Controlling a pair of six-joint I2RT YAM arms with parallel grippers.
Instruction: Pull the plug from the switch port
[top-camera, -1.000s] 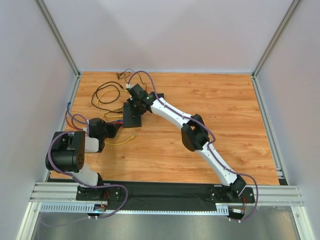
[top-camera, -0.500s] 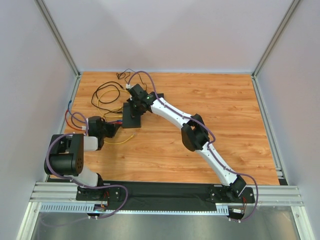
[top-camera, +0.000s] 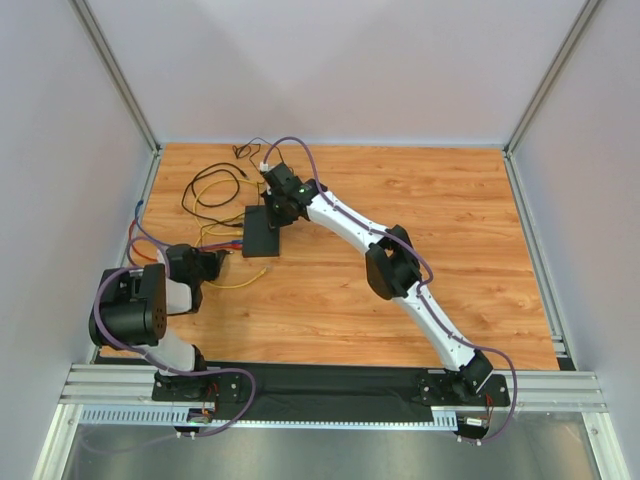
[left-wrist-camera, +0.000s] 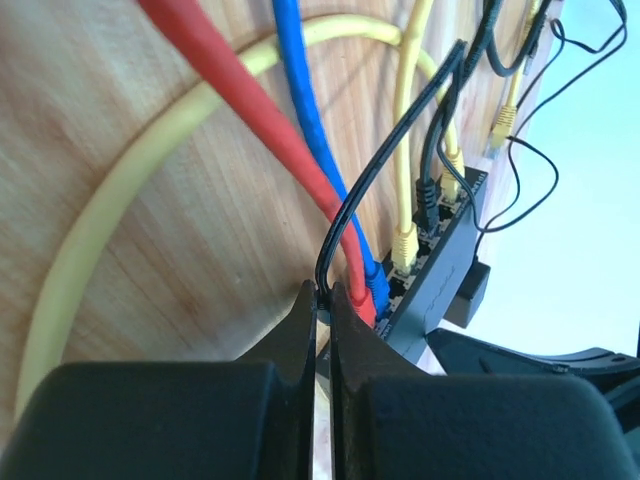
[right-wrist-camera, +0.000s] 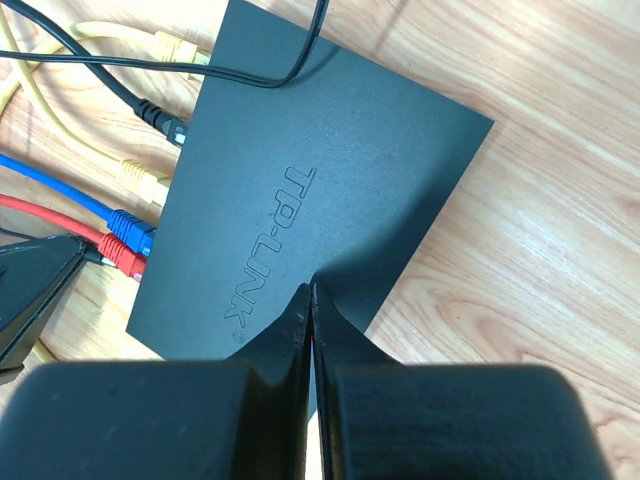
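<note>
While the right gripper (right-wrist-camera: 311, 292), fingers pressed together, sits with its tips over the top face of the switch (right-wrist-camera: 330, 170) near the edge opposite the sockets, the left gripper (left-wrist-camera: 322, 300) points at the socket edge from just beside it. Its fingers are also together, leaving only a slit. A thin black wire (left-wrist-camera: 395, 135) dips to that slit, but I cannot tell whether it is pinched.

The switch lies flat on the far-left part of the table (top-camera: 450, 220), with its socket edge facing left. The red plug (right-wrist-camera: 122, 255) and blue plug (right-wrist-camera: 130, 228) sit side by side in ports at the near end of that edge, and yellow cables (left-wrist-camera: 405, 150) are plugged in farther along. Cables crowd the left side out to the table's border. Bare wood stretches right of the switch.
</note>
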